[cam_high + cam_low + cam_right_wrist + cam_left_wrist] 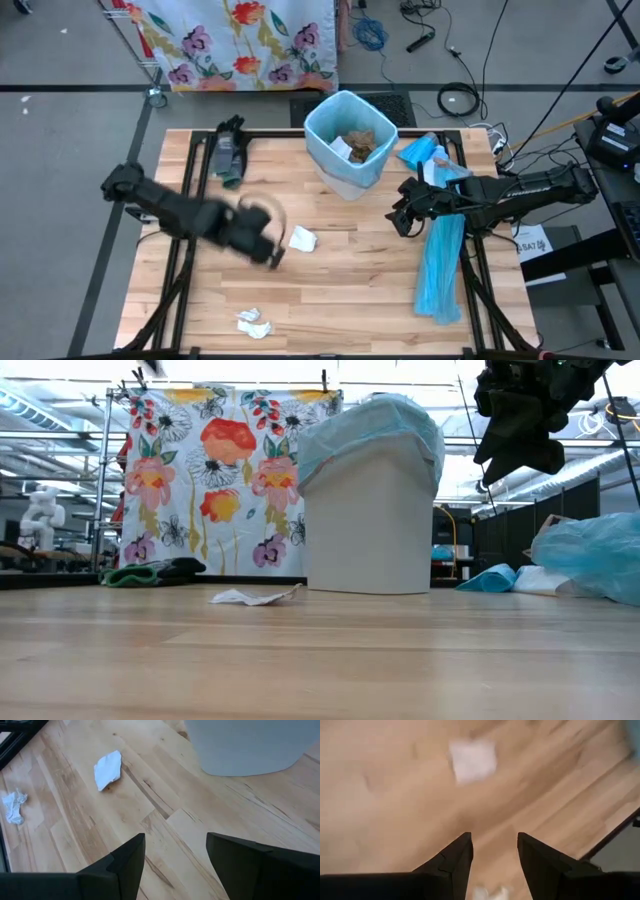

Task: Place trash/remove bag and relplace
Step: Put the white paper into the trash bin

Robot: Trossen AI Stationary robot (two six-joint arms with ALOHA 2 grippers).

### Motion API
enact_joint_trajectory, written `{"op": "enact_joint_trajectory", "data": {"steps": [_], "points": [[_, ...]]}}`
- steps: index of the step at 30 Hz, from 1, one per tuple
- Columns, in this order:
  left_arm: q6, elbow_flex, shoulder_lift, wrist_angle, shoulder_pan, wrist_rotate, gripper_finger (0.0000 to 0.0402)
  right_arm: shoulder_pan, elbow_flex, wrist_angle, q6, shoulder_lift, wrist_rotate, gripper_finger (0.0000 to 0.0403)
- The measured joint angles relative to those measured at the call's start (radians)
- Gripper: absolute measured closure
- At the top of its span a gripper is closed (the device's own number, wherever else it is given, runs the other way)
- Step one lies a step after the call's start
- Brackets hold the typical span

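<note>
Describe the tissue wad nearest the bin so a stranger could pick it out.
Start at the pale bin at the table's back edge. Toward the front and slightly left lies a flat white tissue wad. Unlike the other white wad at the front edge, it lies mid-table.

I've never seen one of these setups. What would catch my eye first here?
Probably the pale-blue-lined trash bin at the table's far middle, already holding crumpled paper. Two dark arms flank it: the left gripper hangs open beside a white tissue wad, while the right gripper waits open near a long blue plastic strip.
</note>
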State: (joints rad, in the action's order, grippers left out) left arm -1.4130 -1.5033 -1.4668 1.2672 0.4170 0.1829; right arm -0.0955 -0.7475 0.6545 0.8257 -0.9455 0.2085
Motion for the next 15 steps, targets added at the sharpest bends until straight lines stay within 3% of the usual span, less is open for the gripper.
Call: {"op": "enact_joint_trajectory", "data": {"steps": [8, 11, 15], "points": [[-0.676, 0.214, -0.036, -0.233, 0.351, 0.056, 0.0242, 0.0, 0.0, 0.0, 0.0, 0.0, 0.0, 0.02], [-0.818, 0.238, -0.102, -0.271, 0.424, 0.047, 0.0242, 0.0, 0.0, 0.0, 0.0, 0.0, 0.0, 0.02], [-0.841, 0.245, -0.197, -0.371, 0.456, -0.027, 0.0242, 0.0, 0.0, 0.0, 0.0, 0.0, 0.0, 0.02]]}}
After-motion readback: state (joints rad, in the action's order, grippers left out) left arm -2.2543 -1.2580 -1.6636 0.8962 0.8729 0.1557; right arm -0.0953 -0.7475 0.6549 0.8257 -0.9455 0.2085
